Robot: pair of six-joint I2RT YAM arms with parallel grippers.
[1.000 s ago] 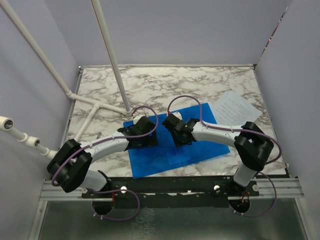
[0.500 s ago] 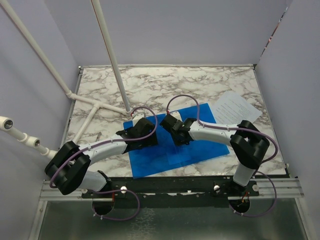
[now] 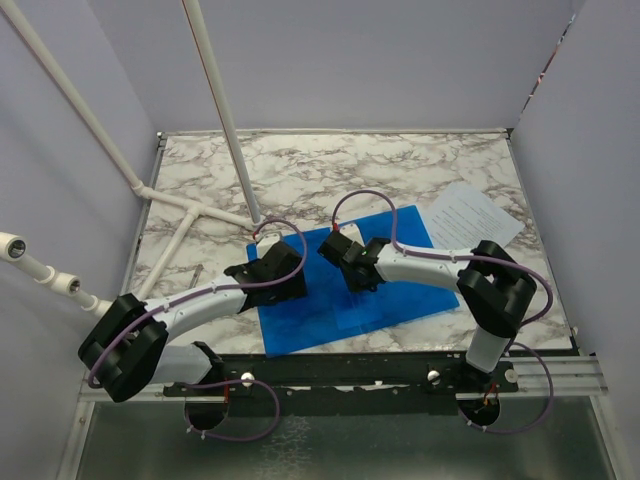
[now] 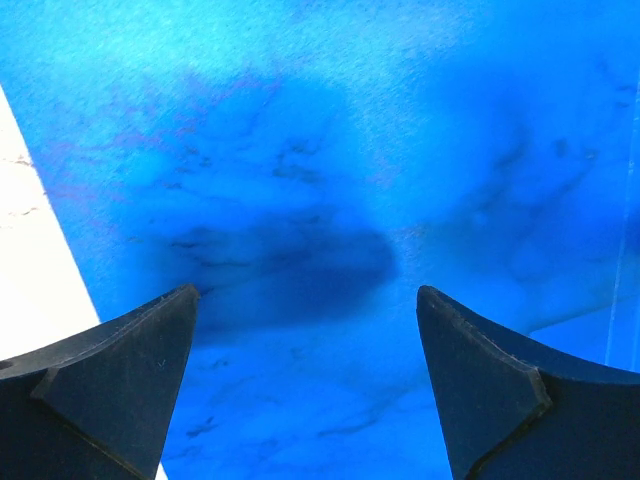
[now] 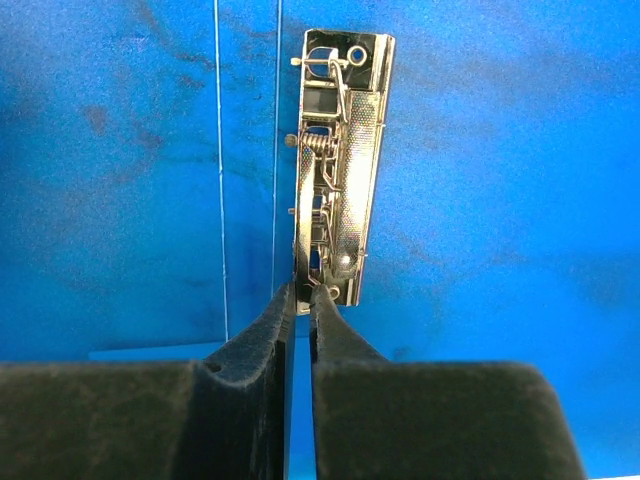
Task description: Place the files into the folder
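The blue folder [image 3: 320, 310] lies open and flat on the marble table, near the front. In the top view the files [image 3: 470, 215], white printed sheets, rest at the right, partly beside the folder's far right corner. My left gripper [image 3: 280, 270] hangs low over the folder's left part, open, with only blue plastic [image 4: 320, 150] between its fingers [image 4: 130, 370]. Over the folder's middle, my right gripper [image 3: 338, 250] is shut on the near end of the metal clip [image 5: 340, 150]. Its tips [image 5: 303, 292] pinch the clip's thin left edge above the blue sheet [image 5: 500, 150].
White pipes [image 3: 190, 215] lie on the table's left side, and a slanted white pole [image 3: 225, 110] rises behind the folder. Grey walls close in the marble table [image 3: 330, 165] on three sides. A strip of the table [image 4: 30, 250] shows left of the folder in the left wrist view.
The right gripper's jaws have closed onto the clip. The left arm has shifted a little to the left, still open.
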